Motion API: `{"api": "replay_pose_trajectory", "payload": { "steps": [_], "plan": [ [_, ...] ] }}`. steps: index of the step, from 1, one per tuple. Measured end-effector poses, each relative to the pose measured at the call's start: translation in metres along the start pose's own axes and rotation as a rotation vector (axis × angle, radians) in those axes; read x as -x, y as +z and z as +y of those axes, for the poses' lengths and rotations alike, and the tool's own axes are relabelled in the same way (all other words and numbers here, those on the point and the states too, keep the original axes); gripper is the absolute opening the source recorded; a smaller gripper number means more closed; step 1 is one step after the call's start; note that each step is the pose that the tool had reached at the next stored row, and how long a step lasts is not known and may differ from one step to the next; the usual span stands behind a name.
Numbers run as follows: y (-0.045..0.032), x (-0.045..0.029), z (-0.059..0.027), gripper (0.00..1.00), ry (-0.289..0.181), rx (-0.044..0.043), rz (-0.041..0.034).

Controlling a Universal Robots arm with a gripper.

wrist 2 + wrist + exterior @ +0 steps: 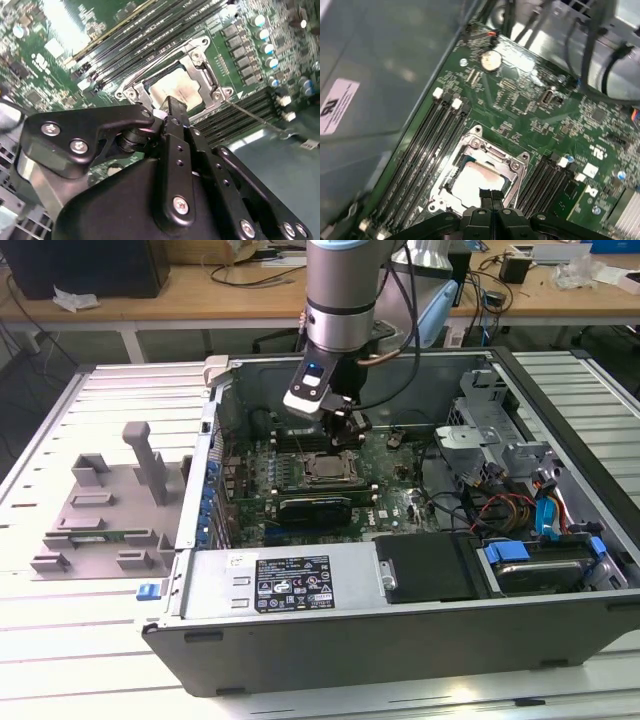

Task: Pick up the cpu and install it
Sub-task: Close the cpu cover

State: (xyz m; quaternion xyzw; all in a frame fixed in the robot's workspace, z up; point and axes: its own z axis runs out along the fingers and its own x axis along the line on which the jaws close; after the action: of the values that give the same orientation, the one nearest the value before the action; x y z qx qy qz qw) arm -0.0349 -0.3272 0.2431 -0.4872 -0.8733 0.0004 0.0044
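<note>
Gripper (490,193): tips pinched together, gripping nothing, poised just over cpu (470,182). Cpu lies flat inside socket frame (495,151), prob. seated so contacts line up. Beyond: green mobo (520,100) w/ RAM slots (427,145), inside PC case (400,640).

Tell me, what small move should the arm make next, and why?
Probably lift the tool straight up a little: the chip already lies flat inside the socket frame, and the shut tips sit right over it.

Open computer case (330,640) on slatted table (60,660); grey fixture (100,510) at exterior view's left.
</note>
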Motion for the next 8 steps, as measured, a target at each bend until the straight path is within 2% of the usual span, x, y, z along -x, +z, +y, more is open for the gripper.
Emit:
{"api": "replay_pose_trajectory", "payload": {
  "steps": [1, 4, 6, 8],
  "plan": [
    [0.0001, 0.0000, 0.0000, 0.11, -0.052, -0.0003, -0.0003],
    [0.0003, 0.0000, 0.0000, 0.11, -0.116, -0.0008, -0.0006],
    [0.0004, 0.0000, 0.0000, 0.11, -0.183, -0.0013, -0.0009],
    [0.0005, 0.0000, 0.0000, 0.11, -0.224, -0.0016, -0.0011]
  ]
}}
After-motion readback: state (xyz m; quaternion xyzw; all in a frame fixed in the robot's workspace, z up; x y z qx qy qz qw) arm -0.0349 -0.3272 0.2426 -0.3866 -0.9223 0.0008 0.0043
